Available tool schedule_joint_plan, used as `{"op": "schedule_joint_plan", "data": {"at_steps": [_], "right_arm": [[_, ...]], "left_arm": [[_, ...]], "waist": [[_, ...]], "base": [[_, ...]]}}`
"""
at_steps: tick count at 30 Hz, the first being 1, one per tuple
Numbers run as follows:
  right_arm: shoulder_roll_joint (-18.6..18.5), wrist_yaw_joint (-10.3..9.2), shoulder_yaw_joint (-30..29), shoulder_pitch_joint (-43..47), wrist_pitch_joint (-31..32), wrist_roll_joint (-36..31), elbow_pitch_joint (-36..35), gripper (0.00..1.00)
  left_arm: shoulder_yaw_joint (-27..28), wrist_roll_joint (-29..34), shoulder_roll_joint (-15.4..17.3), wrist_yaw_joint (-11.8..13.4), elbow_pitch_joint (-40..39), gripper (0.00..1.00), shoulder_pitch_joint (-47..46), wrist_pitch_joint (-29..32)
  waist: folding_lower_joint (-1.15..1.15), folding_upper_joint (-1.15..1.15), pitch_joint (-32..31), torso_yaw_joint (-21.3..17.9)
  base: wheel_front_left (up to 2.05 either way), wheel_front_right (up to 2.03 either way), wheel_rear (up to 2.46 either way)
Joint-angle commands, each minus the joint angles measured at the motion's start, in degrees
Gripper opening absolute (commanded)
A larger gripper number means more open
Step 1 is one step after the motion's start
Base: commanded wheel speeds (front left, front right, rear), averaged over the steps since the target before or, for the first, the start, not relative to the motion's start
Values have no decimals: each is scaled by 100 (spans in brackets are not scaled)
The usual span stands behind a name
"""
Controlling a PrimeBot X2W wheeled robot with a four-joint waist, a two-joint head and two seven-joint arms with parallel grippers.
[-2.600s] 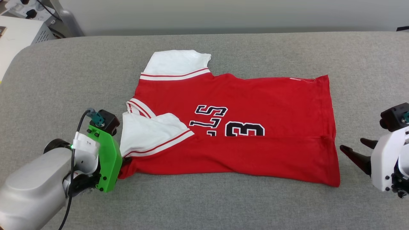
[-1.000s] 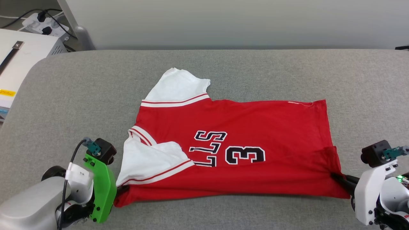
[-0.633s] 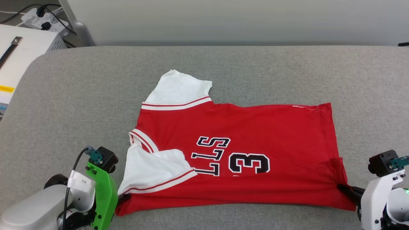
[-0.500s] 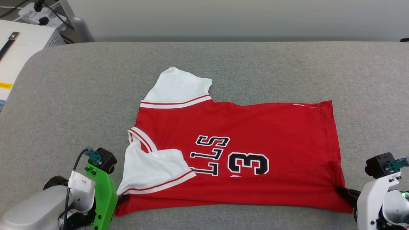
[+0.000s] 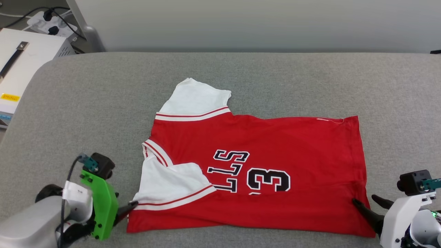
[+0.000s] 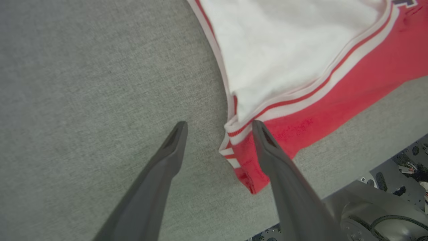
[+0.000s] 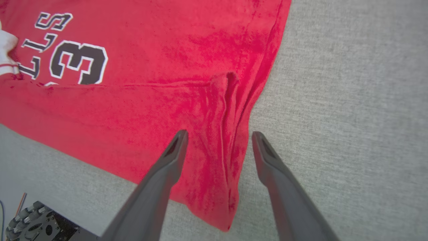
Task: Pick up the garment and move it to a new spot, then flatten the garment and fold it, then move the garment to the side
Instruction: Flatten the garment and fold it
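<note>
Garment [image 5: 262, 165] lies flat on the grey bench [image 5: 86, 103], near long edge folded over, spread between both pincers. Left pincer [image 6: 219, 123] released, fingers apart, with the striped sleeve-side corner between its tips. Right pincer [image 7: 219, 133] released, tips straddling the puckered hem edge.

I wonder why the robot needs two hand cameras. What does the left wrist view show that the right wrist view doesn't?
Left wrist view: the white sleeve with red-striped trim, and the left end effector open at a corner of the jersey. Right wrist view: the black number 3, a bunched wrinkle, and the right end effector open over the hem edge. Both: red jersey on the grey fabric surface, two dark fingers spread.
</note>
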Motion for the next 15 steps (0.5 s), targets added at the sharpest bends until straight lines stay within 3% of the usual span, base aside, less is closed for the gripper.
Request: {"op": "schedule_joint_plan", "data": {"at_steps": [1, 7, 15], "right_arm": [[28, -5, -67, 64, -136, -41, -116, 100], [247, -5, -440, -31, -786, -420, -658, 100], [1097, -5, -1124, -133, -1757, -1200, -1283, 100]], "left_arm": [[85, 115, 125, 30, -35, 100, -143, -62], [487, 321, 291, 164, -237, 100, -710, -488], [917, 568, 92, 259, 28, 100, -1612, -813]], "waist": [[0, 0, -115, 33], [0, 0, -173, 7], [0, 0, 130, -169]], "base": [[0, 0, 0], [0, 0, 0], [0, 0, 0]]}}
